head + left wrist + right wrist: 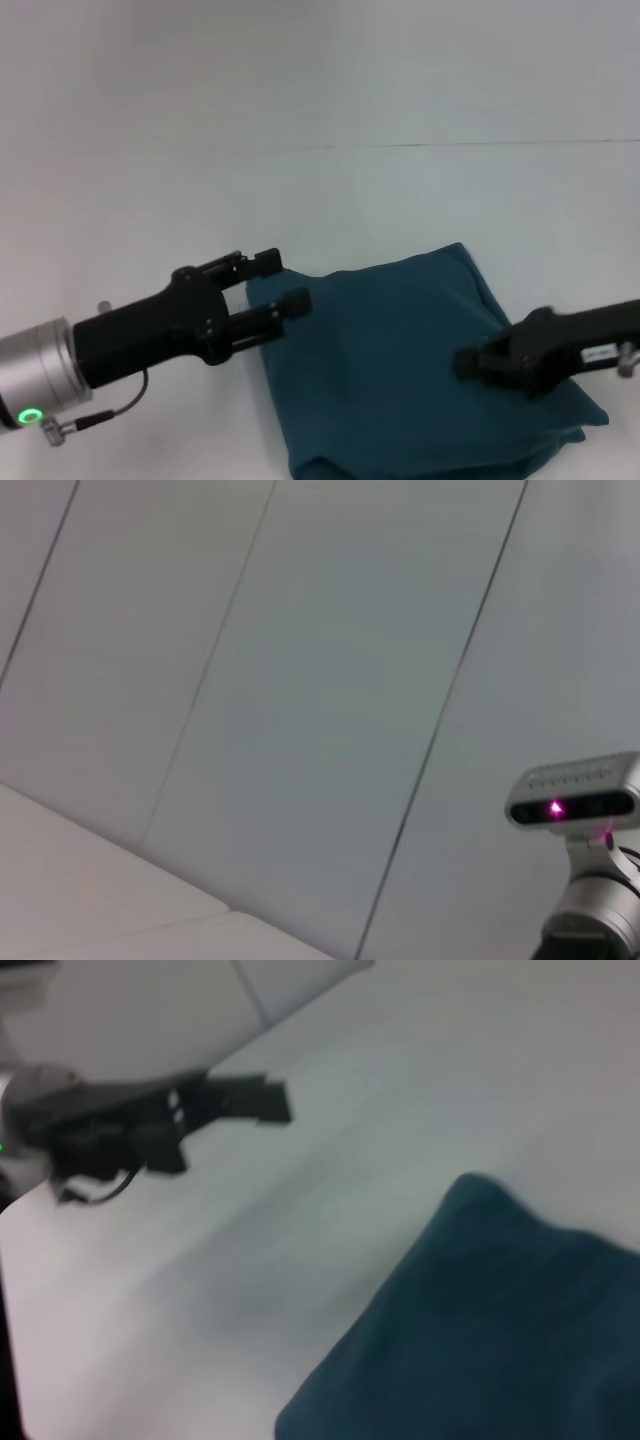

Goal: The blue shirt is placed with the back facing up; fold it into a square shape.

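Note:
The blue shirt (pixel 400 370) lies folded into a compact, roughly four-sided bundle on the white table (pixel 420 190), at the near right, plain side up. My left gripper (pixel 283 282) hovers over the bundle's far-left corner, open, with nothing between its fingers. My right gripper (pixel 468 363) reaches in from the right, over the bundle's right part. In the right wrist view, the blue shirt (pixel 500 1330) fills the near corner and the left gripper (pixel 272 1098) shows farther off, above the table.
The white table stretches bare behind and to the left of the shirt. A seam line (pixel 480 145) runs across its far part. The left wrist view shows wall panels (pixel 320 680), part of the table and the right arm with its wrist camera (pixel 575 800).

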